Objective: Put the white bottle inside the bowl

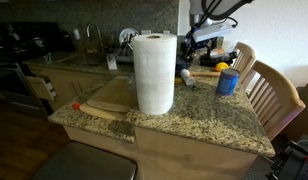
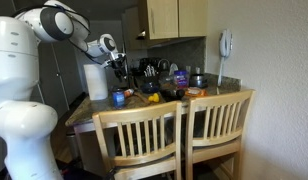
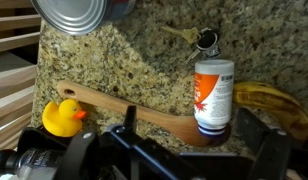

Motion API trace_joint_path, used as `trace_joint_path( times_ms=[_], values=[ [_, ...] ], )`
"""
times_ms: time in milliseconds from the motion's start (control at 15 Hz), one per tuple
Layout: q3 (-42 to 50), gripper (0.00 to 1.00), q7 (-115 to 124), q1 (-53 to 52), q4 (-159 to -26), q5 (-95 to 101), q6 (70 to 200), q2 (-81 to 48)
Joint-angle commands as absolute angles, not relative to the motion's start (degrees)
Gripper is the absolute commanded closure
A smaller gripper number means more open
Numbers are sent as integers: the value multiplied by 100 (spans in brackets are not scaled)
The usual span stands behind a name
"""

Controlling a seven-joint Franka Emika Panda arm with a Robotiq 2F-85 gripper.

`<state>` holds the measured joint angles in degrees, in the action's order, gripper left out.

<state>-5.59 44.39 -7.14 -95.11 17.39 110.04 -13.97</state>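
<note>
In an exterior view the arm reaches in from behind the big paper towel roll [image 1: 154,72]. The gripper [image 1: 199,50] hangs low over the granite counter [image 1: 209,125], at about 10 o'clock from the blue container [image 1: 227,80]. From here I can pick out the white bottle, but I can't tell how the jaws stand.

In an exterior view from behind the two chairs [image 2: 174,135], the white arm arches over from the left and bends down at the wrist. The gripper [image 2: 120,70] points down at the counter just above the blue container [image 2: 119,97]. The bottle is small but can be made out here.

The wrist view settles it. The gripper [image 3: 174,152] fills the bottom edge with its jaws spread wide and nothing between them. The white bottle [image 3: 214,92], the one with the orange label, lies on its side on the counter at about 1 o'clock from the gripper's middle, close ahead. Its long axis runs up and down the view. Its base sits at the end of a wooden spoon [image 3: 129,107]; I can't tell whether it rests on the spoon. A banana [image 3: 272,100] lies just beside it at 3 o'clock, and keys [image 3: 199,38] lie beyond it at 12. The metal can [image 3: 69,14] is well away from the bottle at 10 o'clock, and a rubber duck [image 3: 62,118] sits at 9.

My guess is the gripper needs to shift slightly right and go forward, so the open jaws take the bottle by its sides.
</note>
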Motion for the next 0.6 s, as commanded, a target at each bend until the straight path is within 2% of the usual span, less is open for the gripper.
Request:
trace_joint_path(
  times_ms=[0,200,467,533],
  values=[
    [-416,0,4417,-827,-9483,1705,10988,-1371],
    [-393,0,4526,-812,-9523,1646,11095,-1292],
    [-383,0,4528,-881,-9209,1679,10972,-1835],
    [-370,0,4553,-878,-9422,1654,11028,-1515]
  ],
)
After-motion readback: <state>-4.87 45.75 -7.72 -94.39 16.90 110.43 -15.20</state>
